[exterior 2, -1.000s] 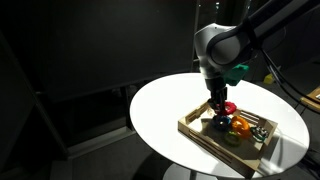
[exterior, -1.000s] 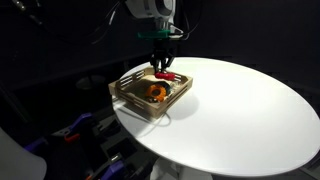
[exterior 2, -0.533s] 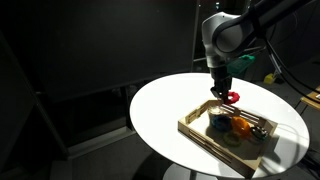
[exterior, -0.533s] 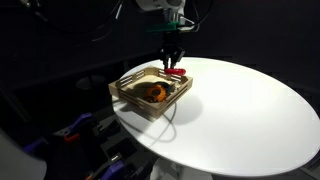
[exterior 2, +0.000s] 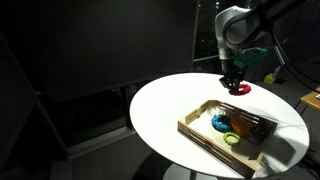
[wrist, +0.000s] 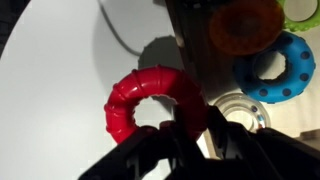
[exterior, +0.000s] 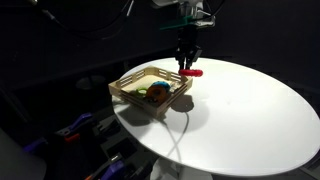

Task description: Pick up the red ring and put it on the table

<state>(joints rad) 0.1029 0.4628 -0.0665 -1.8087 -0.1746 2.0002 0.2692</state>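
In both exterior views the tool [exterior: 187,62] [exterior 2: 233,80] hangs from the arm in the upper part of the frame, pressed onto the red ring [exterior: 192,72] [exterior 2: 240,88]. The ring is lifted clear of the round white worktop [exterior: 255,110] [exterior 2: 165,105]. It sits just past the far edge of the slatted wooden tray [exterior: 128,92] [exterior 2: 200,131], which rests on the worktop.

In the wrist view the tool [wrist: 190,128] comes in from the bottom edge, its dark fingers [wrist: 218,135] pinching the lower right arc of the red ring [wrist: 140,92]. The ring's centre hole shows the white worktop [wrist: 50,90] beneath it, and a dark shadow lies on the worktop just above the ring. To the right, inside the tray [wrist: 190,50], lie a blue ring [wrist: 268,68], an orange ring [wrist: 245,25] above it, and part of a green ring [wrist: 305,12] at the upper right corner. A thin cable's shadow curves across the worktop at upper centre.
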